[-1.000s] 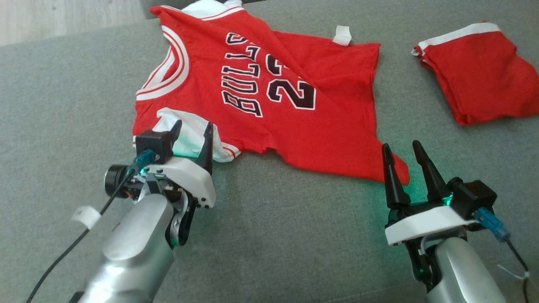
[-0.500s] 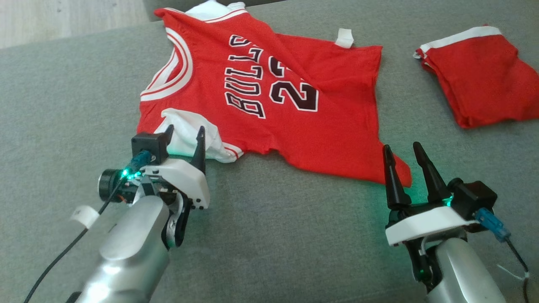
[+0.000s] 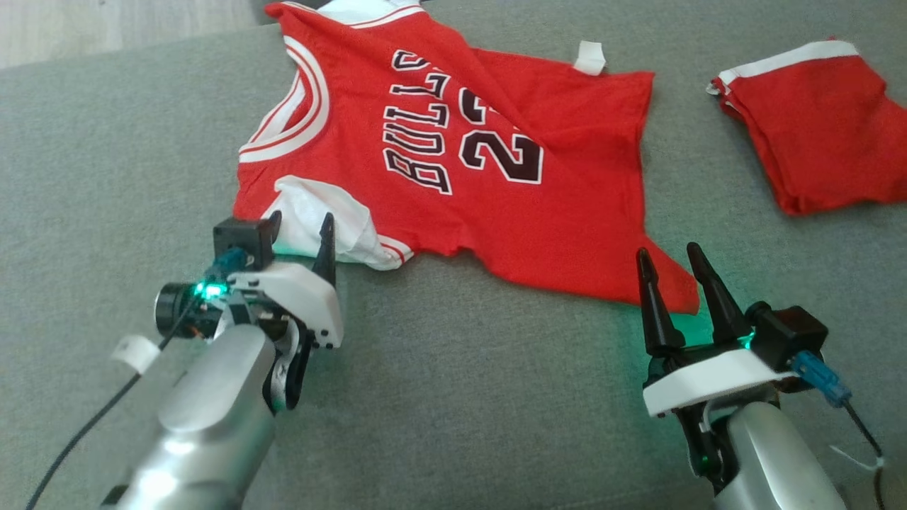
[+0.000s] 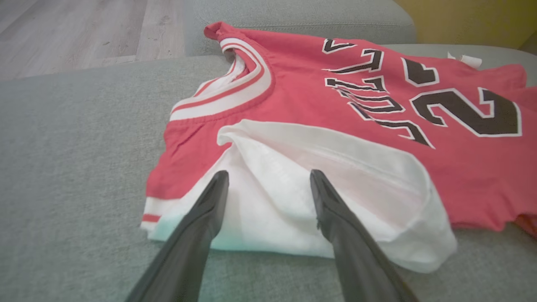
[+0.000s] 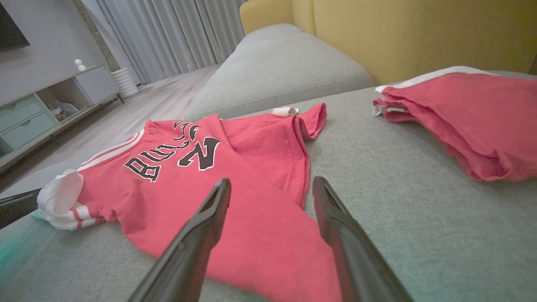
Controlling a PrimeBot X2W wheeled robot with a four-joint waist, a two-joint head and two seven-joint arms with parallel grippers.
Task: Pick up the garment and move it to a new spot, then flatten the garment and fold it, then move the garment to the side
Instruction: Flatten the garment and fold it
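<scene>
Where the two arms reach, the surface is a grey woven seat cushion (image 3: 453, 411), broad and flat. Beyond its far left edge there is pale plank floor (image 4: 84, 33). The right wrist view gives the room: a yellow backrest (image 5: 419, 37) behind the cushion, grey curtains (image 5: 168, 37) along the far wall, and a low cabinet (image 5: 37, 113) with pale green drawers.

Count: two red garments, two grippers, one small white tag.
- The first garment is the jersey (image 3: 567, 212). It lies spread at the middle of the cushion, neck opening toward the robot's left and hem toward its right. Dark lettering "BULLS" and a number face up (creased through the upper digits, rumpled along the near edge).
- The jersey's near left corner shows a fold of white fabric (image 4: 285, 201) turned outward.
- The white tag (image 3: 589, 58) sits at the jersey's far edge.
- The second garment is a folded red piece (image 3: 822, 134) with a white band. It lies well apart at the far right.

Arms: both silver forearms rise from the lower edge of the head view, fingers pointing away from the robot.
- The left gripper (image 3: 300, 221) has its jaws spread and holds nothing. Its two tips straddle the white fabric; whether they touch the cloth cannot be told.
- The right gripper (image 3: 666, 251) is likewise spread and empty. Its tips are at the jersey's near right hem corner, low over the red cloth.
</scene>
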